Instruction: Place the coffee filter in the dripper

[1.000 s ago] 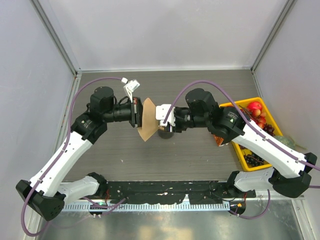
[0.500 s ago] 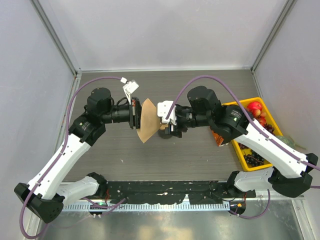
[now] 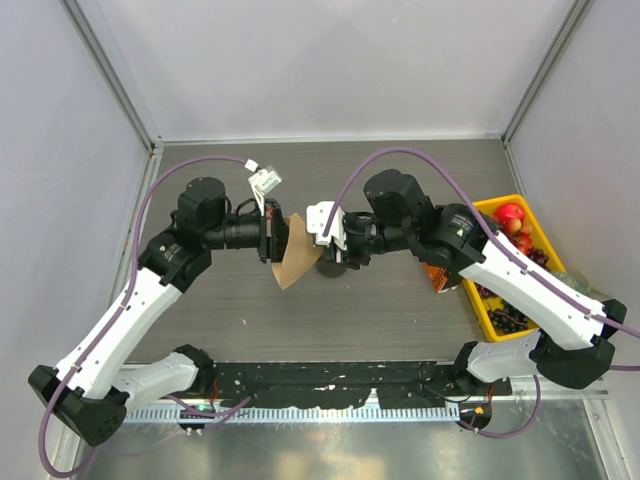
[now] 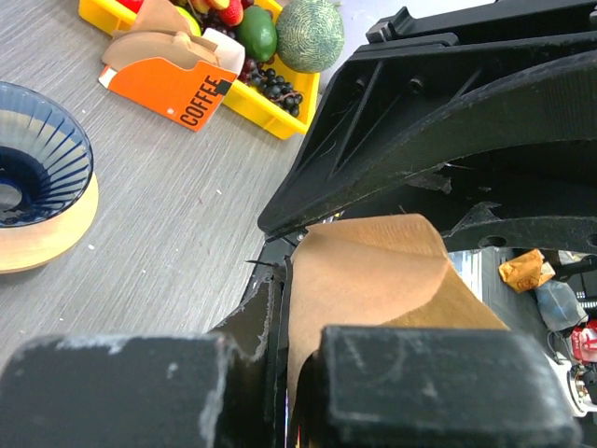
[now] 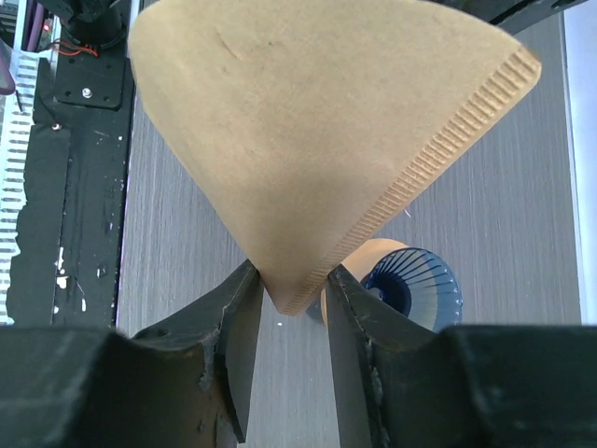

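Filter is up in the air between the arms: the left gripper (image 3: 272, 238) is clamped tight on one edge of the coffee filter (image 5: 317, 140), and the right gripper (image 5: 287, 280) pinches its pointed tip from both sides. The dripper (image 5: 401, 285) stands upright on the table (image 3: 400, 310) just past that tip, with the filter not in it.

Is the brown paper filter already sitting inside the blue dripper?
No: the dripper stands empty on the table, while the coffee filter is pinched in the left end effector, away from it.
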Controlling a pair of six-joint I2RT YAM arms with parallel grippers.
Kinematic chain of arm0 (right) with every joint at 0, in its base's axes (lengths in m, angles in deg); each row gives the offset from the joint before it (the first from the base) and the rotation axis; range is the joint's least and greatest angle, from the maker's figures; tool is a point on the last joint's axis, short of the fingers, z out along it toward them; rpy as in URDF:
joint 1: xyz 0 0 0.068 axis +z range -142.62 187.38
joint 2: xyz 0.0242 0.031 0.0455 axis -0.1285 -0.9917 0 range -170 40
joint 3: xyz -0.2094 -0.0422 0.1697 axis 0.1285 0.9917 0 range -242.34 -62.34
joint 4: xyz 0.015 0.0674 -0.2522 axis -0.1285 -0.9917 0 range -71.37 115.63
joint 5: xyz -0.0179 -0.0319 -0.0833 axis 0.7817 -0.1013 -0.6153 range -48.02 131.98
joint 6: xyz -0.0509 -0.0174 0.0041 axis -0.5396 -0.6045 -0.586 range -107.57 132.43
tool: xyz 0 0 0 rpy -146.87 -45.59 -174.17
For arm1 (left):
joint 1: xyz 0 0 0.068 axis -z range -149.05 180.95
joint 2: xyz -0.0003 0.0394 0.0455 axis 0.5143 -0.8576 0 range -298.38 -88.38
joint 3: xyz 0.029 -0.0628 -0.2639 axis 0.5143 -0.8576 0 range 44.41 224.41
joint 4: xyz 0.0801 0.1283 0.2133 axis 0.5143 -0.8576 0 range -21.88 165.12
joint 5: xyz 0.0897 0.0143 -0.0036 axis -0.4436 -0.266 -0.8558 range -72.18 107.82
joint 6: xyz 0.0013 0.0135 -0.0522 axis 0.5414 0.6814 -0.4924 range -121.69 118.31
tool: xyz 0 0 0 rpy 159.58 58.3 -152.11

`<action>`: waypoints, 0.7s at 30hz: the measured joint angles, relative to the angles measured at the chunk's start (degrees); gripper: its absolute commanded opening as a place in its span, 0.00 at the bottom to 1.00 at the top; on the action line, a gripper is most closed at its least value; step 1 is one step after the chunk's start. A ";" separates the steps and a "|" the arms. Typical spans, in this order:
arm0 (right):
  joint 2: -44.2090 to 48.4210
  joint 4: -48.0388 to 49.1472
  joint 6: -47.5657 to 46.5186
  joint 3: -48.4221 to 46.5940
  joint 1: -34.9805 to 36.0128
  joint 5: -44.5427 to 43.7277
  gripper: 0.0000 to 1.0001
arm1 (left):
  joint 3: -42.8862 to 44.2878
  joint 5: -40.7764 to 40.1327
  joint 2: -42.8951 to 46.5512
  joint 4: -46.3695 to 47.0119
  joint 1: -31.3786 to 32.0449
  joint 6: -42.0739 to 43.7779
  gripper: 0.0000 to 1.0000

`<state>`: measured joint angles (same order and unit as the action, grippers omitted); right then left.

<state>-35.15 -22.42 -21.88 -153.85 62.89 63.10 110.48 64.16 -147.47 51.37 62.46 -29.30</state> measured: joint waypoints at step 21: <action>0.66 -1.51 -1.62 0.00 -0.87 1.25 0.28 | 0.00 1.53 2.75 -1.66 -0.92 2.34 0.20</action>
<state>-34.50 -23.93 -23.50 -153.85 62.02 64.35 110.48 65.69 -144.72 49.71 61.54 -26.96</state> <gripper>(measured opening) 0.291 0.260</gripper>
